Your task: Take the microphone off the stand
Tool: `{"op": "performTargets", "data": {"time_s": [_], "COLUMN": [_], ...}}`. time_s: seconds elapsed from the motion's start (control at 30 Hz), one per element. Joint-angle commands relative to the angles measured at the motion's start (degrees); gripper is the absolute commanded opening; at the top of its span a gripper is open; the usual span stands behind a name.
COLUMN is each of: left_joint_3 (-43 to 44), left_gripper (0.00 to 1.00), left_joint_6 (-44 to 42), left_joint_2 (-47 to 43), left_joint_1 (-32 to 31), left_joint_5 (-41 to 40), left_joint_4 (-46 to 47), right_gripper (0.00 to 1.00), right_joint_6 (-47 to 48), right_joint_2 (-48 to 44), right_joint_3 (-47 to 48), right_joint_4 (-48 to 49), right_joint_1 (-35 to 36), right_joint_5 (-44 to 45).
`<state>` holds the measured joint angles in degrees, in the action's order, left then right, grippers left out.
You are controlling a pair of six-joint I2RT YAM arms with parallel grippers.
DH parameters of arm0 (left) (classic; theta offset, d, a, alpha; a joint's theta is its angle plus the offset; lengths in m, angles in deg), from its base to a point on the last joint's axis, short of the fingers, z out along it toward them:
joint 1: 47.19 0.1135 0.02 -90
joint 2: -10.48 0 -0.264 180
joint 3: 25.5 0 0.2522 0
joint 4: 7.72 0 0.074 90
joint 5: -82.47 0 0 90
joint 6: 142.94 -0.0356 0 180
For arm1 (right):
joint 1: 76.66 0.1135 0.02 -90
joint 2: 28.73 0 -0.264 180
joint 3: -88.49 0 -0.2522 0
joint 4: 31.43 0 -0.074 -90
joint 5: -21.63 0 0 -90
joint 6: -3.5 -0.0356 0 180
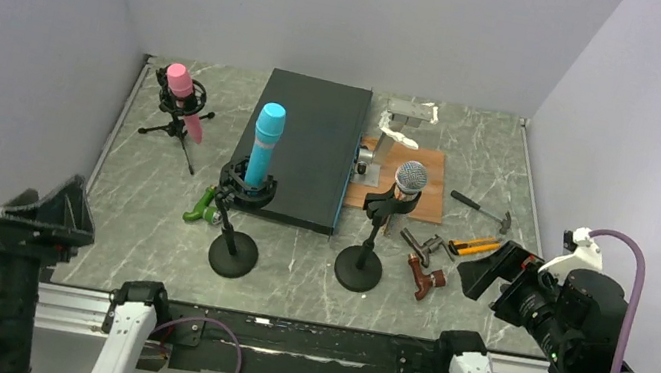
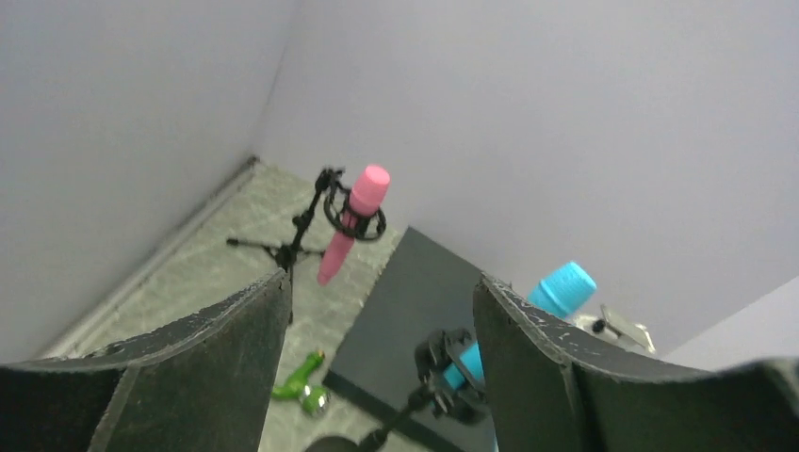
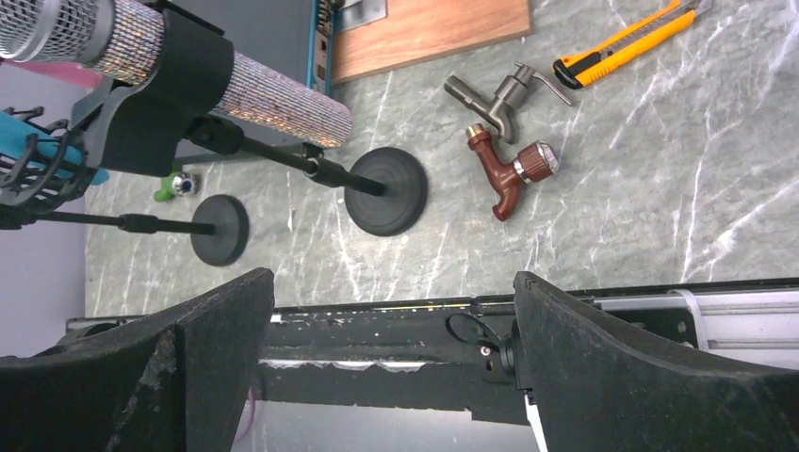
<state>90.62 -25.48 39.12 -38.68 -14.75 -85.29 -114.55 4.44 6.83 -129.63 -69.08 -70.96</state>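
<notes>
Three microphones rest in holders on the grey marbled table. We see the silver-headed microphone, its body glittery, tilted in the black clip of a round-based stand. It sits near the front middle of the table, just in front of a wooden board.

To its left, the blue microphone stands nearly upright in a ring mount on a second stand, against a flat black case. The pink microphone sits tilted in the ring of a small tripod at the far left corner.

We find the left gripper raised at the near left, its jaws spread wide with nothing between them. The right gripper hovers at the near right, jaws likewise wide apart and holding nothing, well apart from the silver-headed microphone.

An orange utility knife, a hammer, a grey tap and a brown tap lie on the right.
</notes>
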Motion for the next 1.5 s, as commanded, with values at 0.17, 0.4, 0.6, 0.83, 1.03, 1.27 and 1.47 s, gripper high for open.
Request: {"op": "performTargets", "data": {"time_s": [0.17, 0.4, 0.6, 0.83, 1.03, 1.27, 1.47], "left_joint_3": [-18.7, -23.2, -25.5, -27.4, -26.6, -24.4, -26.0], "left_gripper": [0.71, 0.58, 0.54, 0.57, 0.57, 0.54, 0.52], "left_joint_6": [16.9, 15.4, 10.2, 6.6, 1.8, -1.0, 2.4], "left_joint_2": [-12.8, -4.3, -4.2, -6.8, -3.0, 4.7, 7.0], "left_joint_1": [-14.6, -12.9, 4.5, 15.1, 15.0, 15.4, 14.5], "left_joint_5": [2.7, 21.9, 41.4, 53.2, 52.9, 48.7, 47.4], "left_joint_4": [2.7, 7.4, 17.6, 24.1, 26.2, 25.5, 29.9], "right_gripper": [1.0, 1.0, 1.0, 1.0, 1.0, 1.0, 1.0], "right_joint_6": [2.6, 3.6, 13.1, 15.2, 14.6, 14.5, 15.1], "right_joint_2": [0.2, -2.2, 1.0, 4.9, 9.4, 11.7, 14.0], "right_joint_3": [1.5, -4.9, -6.1, -3.4, -0.5, 0.3, 1.3], "right_joint_4": [2.4, 17.3, 22.3, 24.1, 25.6, 25.6, 26.7], "right_joint_1": [0.0, 0.1, 0.1, 0.0, 2.6, 3.9, 4.2], "right_joint_5": [-4.5, -13.6, -21.4, -25.9, -26.7, -24.2, -24.0]}}
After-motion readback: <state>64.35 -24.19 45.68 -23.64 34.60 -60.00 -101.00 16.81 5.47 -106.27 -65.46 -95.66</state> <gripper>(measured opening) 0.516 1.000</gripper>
